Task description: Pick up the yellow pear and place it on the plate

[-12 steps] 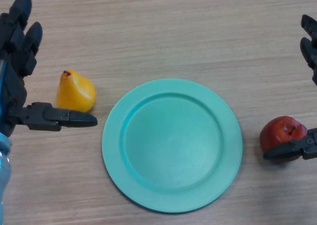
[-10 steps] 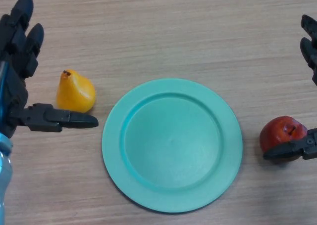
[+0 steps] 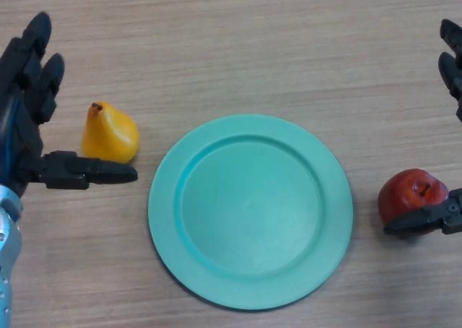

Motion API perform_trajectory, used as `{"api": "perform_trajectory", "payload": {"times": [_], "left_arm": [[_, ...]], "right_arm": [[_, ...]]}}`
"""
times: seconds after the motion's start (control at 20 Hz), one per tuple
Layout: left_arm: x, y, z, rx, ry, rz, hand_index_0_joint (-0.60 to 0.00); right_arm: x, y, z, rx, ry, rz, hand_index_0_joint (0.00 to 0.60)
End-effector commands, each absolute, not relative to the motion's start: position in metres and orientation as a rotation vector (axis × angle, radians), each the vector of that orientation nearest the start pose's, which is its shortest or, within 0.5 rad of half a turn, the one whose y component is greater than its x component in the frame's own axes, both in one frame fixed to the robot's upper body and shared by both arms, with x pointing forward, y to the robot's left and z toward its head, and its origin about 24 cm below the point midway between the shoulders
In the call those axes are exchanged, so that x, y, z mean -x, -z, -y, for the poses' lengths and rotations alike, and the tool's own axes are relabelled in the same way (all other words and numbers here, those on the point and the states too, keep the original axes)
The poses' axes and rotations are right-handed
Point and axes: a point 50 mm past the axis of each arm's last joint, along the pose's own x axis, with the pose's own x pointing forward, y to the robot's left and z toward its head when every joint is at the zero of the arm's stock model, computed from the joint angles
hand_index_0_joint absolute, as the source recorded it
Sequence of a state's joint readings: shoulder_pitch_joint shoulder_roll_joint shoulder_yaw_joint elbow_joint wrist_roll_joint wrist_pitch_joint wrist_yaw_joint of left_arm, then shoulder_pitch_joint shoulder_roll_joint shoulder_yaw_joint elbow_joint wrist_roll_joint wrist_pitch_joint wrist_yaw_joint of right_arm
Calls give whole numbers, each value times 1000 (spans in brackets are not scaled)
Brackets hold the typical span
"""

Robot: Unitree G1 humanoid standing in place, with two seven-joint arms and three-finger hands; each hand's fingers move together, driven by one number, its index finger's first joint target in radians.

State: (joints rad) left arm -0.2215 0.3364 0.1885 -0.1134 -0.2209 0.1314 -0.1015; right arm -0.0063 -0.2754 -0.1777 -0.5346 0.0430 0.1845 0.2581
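Observation:
The yellow pear (image 3: 109, 134) lies on the wooden table, left of the teal plate (image 3: 250, 210), which has nothing on it. My left hand (image 3: 22, 115) is open at the left edge: its fingers point up past the pear's far side and its thumb (image 3: 90, 173) reaches along the pear's near side, close under it. It has no grip on the pear. My right hand (image 3: 451, 89) is open at the right edge, with its thumb (image 3: 426, 218) just below a red apple (image 3: 412, 193).
The red apple rests on the table right of the plate, a short gap from its rim. Bare wooden table stretches across the far half of the view.
My left hand has drifted slightly right and down; its thumb tip has pulled back a little from the plate. The pear, plate, apple and right hand have not moved.

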Motion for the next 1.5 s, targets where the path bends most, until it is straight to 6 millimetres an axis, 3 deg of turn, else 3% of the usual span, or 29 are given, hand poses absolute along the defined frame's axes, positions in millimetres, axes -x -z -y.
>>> {"api": "perform_trajectory", "payload": {"times": [0.05,0.7,1.25,1.3,1.35,1.4,1.45,1.5], "left_arm": [[-283,-187,-244,-219,-78,547,0],[-343,-136,-246,-231,-129,418,0],[-360,-108,-230,-277,-109,335,0],[-360,-106,-229,-276,-108,329,-50],[-360,-105,-228,-277,-107,328,-150],[-360,-103,-227,-282,-108,323,-300],[-360,-102,-226,-284,-110,318,-400],[-360,-97,-224,-307,-126,309,-544]], "right_arm": [[-221,-190,204,326,-115,531,0],[-218,-185,211,319,-92,498,0],[-211,-189,216,323,-69,512,0],[-210,-190,216,329,-66,513,0],[-210,-190,216,330,-66,513,0],[-210,-190,216,334,-64,513,0],[-209,-190,217,338,-63,514,0],[-207,-190,217,345,-60,510,0]]}}
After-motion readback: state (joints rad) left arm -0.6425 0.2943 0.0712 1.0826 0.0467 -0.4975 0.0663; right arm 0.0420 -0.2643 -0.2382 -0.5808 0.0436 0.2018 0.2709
